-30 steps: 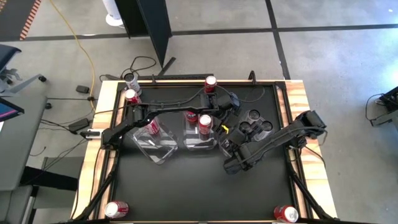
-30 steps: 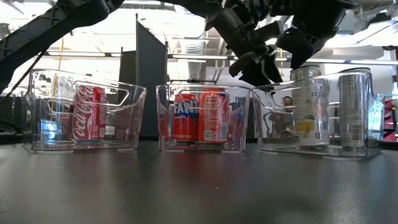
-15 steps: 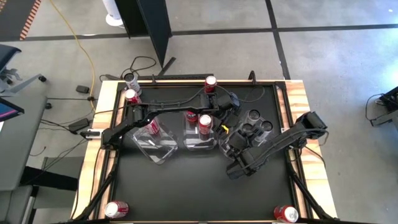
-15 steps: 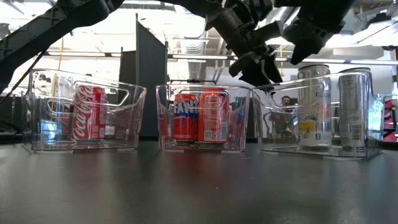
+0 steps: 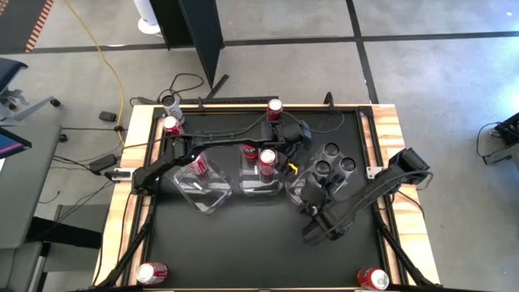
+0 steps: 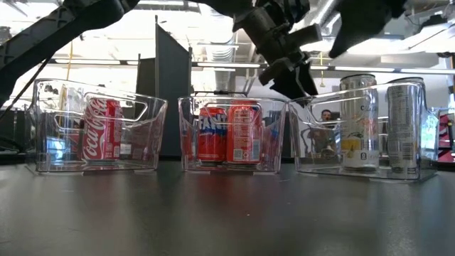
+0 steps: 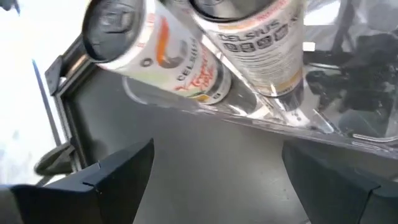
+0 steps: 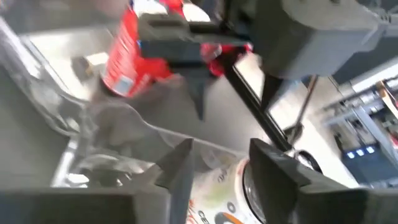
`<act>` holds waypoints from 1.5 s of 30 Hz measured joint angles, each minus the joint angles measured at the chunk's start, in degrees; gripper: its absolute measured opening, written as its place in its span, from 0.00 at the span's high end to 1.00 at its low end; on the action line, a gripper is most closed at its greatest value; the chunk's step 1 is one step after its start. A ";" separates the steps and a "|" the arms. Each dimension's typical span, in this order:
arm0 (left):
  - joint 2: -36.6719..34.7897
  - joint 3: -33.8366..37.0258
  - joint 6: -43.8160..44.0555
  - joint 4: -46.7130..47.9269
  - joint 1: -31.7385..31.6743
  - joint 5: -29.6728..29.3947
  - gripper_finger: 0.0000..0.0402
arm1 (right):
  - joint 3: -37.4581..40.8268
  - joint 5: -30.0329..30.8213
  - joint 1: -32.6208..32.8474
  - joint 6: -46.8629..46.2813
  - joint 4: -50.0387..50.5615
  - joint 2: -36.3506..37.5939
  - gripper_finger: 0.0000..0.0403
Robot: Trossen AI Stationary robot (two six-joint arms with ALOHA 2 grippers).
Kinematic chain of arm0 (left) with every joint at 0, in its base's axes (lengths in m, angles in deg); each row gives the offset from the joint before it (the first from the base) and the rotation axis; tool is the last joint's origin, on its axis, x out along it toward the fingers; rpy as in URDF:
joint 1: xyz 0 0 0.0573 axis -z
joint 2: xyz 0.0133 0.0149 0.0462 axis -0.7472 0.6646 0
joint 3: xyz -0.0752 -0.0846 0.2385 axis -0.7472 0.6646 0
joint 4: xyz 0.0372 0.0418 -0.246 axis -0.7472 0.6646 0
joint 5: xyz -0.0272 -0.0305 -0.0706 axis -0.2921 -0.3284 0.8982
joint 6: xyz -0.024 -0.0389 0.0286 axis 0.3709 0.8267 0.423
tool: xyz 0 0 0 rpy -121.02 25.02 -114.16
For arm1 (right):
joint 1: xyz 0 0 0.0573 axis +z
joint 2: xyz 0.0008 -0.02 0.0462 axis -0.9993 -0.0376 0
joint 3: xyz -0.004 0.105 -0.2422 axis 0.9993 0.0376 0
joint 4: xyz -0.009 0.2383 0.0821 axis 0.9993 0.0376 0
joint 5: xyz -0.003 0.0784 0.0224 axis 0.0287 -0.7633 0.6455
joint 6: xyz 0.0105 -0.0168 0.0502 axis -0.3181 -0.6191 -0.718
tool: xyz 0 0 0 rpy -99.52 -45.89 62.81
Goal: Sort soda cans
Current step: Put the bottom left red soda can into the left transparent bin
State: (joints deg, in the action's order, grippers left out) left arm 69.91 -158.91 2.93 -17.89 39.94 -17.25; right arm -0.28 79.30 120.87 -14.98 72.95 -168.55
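High view: soda cans [image 5: 334,162] stand sorted in three clear bins [image 5: 201,190] on the table [image 5: 243,243].
Right gripper [image 5: 312,185] hangs over the right bin, fingers parted, holding nothing; left gripper [image 5: 293,139] spread wide, empty.

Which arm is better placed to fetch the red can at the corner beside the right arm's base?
Right: the right gripper, open over the right bin, is nearer that red can; the left gripper hovers at that bin's far side.
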 joint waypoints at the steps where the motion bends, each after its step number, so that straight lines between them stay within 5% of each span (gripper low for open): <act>1: -0.47 0.00 0.56 0.35 0.00 -0.01 0.13 | -0.38 0.74 0.49 0.00 -0.01 0.02 0.54; 8: -4.07 -0.02 4.67 1.88 -0.07 0.12 0.13 | -2.35 3.87 2.74 1.33 0.01 0.04 0.40; 18: -12.30 -0.02 10.00 13.46 -2.23 8.93 0.13 | -4.08 9.48 5.98 4.73 -0.01 0.21 0.39; 28: -21.40 -0.04 16.95 20.92 -5.27 9.89 0.13 | -4.60 19.75 11.09 9.25 0.03 5.21 0.39; 36: -33.24 -0.04 26.09 23.12 -2.55 0.05 0.14 | -4.60 22.03 13.73 13.47 0.01 9.12 0.39; 45: -44.65 1.21 39.28 28.90 9.21 -24.44 0.14 | -4.60 23.73 14.30 15.00 0.00 13.32 0.39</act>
State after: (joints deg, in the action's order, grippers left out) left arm 25.26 -157.70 42.21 11.01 49.15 -41.68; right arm -4.88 103.03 135.16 0.02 72.95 -155.24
